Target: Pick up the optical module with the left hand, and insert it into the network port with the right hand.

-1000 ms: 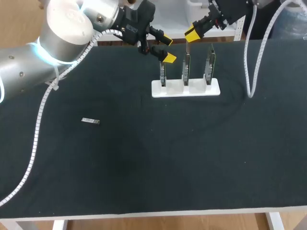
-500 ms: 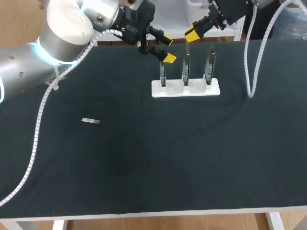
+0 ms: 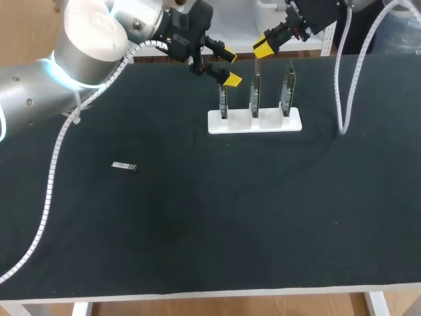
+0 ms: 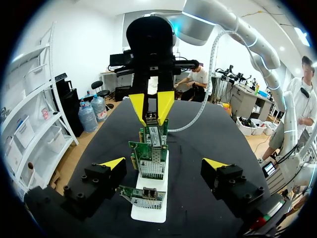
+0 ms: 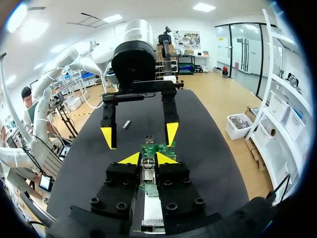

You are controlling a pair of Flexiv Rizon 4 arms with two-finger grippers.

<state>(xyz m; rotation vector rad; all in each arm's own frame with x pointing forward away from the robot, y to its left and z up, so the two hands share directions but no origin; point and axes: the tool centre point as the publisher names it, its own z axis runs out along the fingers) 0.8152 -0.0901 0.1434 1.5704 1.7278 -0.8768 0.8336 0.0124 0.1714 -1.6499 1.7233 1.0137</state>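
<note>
The optical module (image 3: 123, 166) is seen at mid-left, the left gripper (image 3: 229, 66) is held spread at upper centre, and the right gripper (image 3: 261, 49) is seemingly clamped on another optical module at the middle card (image 3: 255, 92).

The left arm (image 3: 85, 39) is seen coming in from the left side, with its big silver joint raised and its wrist stretched toward the far middle. The fingers of the left gripper (image 3: 229, 65) are spread wide apart. The right arm (image 3: 322, 13) is seen at the far right corner. The right gripper (image 5: 147, 159) is pointed downward, and its fingers are drawn close together, pressed from two sides on an optical module.
</note>
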